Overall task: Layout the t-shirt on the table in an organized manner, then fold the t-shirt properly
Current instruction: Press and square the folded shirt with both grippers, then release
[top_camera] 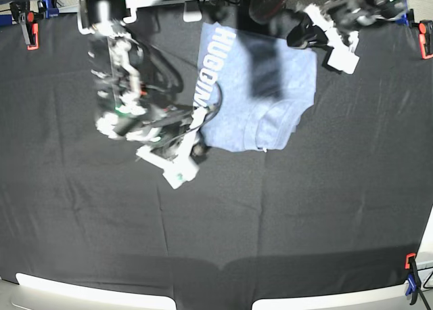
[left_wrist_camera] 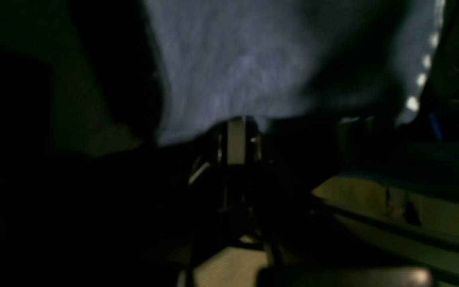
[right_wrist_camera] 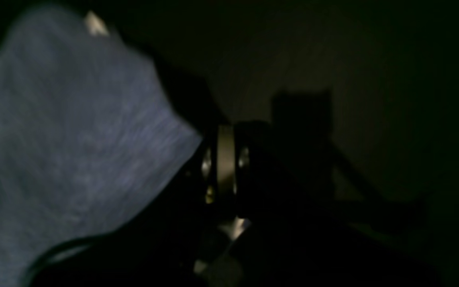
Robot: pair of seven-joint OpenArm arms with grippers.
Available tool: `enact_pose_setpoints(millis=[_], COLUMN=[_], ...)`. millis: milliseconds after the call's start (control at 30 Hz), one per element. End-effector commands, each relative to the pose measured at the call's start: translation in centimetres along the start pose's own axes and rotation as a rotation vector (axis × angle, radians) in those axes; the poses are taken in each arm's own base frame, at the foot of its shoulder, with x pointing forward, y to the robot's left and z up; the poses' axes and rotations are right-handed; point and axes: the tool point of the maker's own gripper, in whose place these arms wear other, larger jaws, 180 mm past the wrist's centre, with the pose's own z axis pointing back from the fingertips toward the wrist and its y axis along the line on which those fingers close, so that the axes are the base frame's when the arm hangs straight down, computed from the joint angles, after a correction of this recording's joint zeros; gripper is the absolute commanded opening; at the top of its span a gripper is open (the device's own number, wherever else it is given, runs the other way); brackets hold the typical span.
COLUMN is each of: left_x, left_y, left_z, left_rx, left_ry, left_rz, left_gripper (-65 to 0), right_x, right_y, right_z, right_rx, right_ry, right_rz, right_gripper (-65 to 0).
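Held up toward twelve o'clock over the table (top_camera: 304,208), the t-shirt (top_camera: 254,100) was neither spread nor folded. Both the left gripper (left_wrist_camera: 239,127) and right gripper (right_wrist_camera: 223,159) were clenched on its fabric edges; flattening and folding remained undone.

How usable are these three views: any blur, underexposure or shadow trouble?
Left wrist: dim, soft; only the blue-grey cotton t-shirt is lit. Right wrist: near-black, smeared. Base: evenly lit, but both arms motion-blurred and an arm shadow on the black cloth-covered table.
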Motion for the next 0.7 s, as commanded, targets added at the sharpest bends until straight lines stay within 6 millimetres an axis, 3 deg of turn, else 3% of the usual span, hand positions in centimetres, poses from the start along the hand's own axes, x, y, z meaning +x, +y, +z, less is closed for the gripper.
enact_pose_setpoints(millis=[0,333,533,667], left_x=[1.3,3.3,8.3,11.8], left_y=[0.7,8.4,11.8,12.2], left_z=[0.0,-1.4,-1.1,-1.1], left_rx=[0.027,0.276,0.325,0.330], left_ry=[-0.024,-0.015,-0.095,-0.148], left_rz=[-0.016,-0.051,-0.106,-0.144], left_gripper=[-65.0,-65.0,-65.0,-65.0], right_x=[1.8,-0.1,-1.5,-3.0], right_y=[-0.2,0.7,3.2,5.4], right_z=[0.4,0.5,2.2,3.3], right_rx=[-0.003,0.013,0.029,0.053], right_ry=[-0.056,-0.006,-0.029,-0.038], right_rz=[0.016,0.002,-0.002,-0.027], right_gripper=[-65.0,-65.0,-65.0,-65.0])
